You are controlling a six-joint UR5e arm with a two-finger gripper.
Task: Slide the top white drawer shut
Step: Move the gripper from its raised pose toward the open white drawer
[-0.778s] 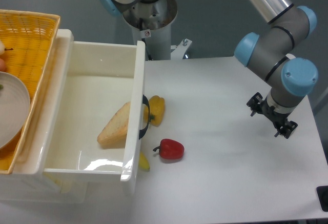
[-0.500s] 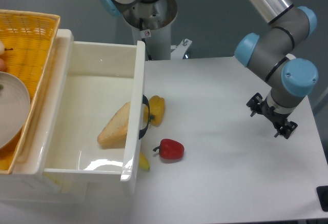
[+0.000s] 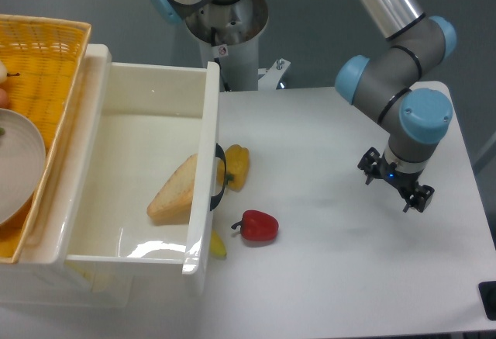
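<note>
1. Nearest you, the top white drawer (image 3: 147, 176) stands pulled fully out over the table (image 3: 341, 277); its front panel and curved black handle (image 3: 219, 178) face right. Its position matches the earlier frames — no movement.
2. Inside the drawer lies a wedge of bread (image 3: 175, 191), resting against the inner face of the front panel.
3. Just outside the front panel you have a red pepper (image 3: 256, 226), a yellow pepper (image 3: 236, 167) touching the handle area, and a small yellow item (image 3: 217, 244) partly hidden under the drawer edge. None has shifted.
4. At the left edge, the yellow woven basket (image 3: 46, 60) sits on the cabinet top with a grey plate (image 3: 19, 164) in it.
5. The gripper (image 3: 394, 188) has moved left and slightly down since the earlier frames — it hangs over the bare table, well apart from the drawer and holding nothing. Its fingers are spread wide open.
6. Farthest back, the arm's base column (image 3: 225, 21) is unchanged.
</note>
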